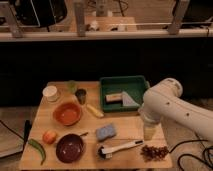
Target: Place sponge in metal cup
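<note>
Where the arm [172, 107] stood: right of frame, its white bulk over the right edge of the table [127, 125].
Gripper [149, 131]: hung below the arm at lower right, over the table edge, right of the sponge and apart from it. Whether it was open or closed could not be told. The sponge was not in it.
Sponge [105, 132]: lower centre, flat on the table, right of the dark bowl [70, 147] and just above the brush [119, 148].
Metal cup [81, 95]: upper left of centre, upright, just left of the tray [122, 78], above the orange bowl [67, 113] and near the green cup [72, 86]. It stood well apart from the sponge.
Neighbours: yellow item [94, 110] between metal cup and sponge; tan block [114, 97] inside the tray.
Step in hand: judged to be the approach to the sponge, with the pick-up not yet made.
Next move: judged to call for travel left and down onto the sponge, clear of the brush, then a grasp and a lift high enough to pass the yellow item and orange bowl.
Risk: the metal cup's mouth looked narrow against the sponge, so end-on entry or squeezing was likely needed.
</note>
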`<state>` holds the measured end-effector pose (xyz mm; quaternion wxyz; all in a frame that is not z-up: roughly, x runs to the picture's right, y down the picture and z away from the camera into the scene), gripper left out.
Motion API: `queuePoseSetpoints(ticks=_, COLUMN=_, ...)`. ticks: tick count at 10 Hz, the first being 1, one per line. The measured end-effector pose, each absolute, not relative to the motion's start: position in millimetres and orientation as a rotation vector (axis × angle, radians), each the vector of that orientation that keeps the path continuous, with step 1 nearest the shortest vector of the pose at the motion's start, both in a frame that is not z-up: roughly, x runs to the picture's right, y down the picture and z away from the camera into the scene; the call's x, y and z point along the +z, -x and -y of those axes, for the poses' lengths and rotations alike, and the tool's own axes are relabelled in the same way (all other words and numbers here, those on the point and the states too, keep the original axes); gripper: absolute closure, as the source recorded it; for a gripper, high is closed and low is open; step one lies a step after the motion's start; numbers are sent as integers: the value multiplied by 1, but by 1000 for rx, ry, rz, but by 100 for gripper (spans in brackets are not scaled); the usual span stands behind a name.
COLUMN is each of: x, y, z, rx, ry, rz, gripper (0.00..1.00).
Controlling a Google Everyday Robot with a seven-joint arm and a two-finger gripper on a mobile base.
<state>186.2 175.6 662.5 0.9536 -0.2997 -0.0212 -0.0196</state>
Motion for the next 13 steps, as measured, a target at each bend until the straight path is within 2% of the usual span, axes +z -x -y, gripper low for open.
queuePoseSetpoints(ticks=13, x=671, y=-89, z=-211, rx=-95, ry=646, rz=151, gripper=20)
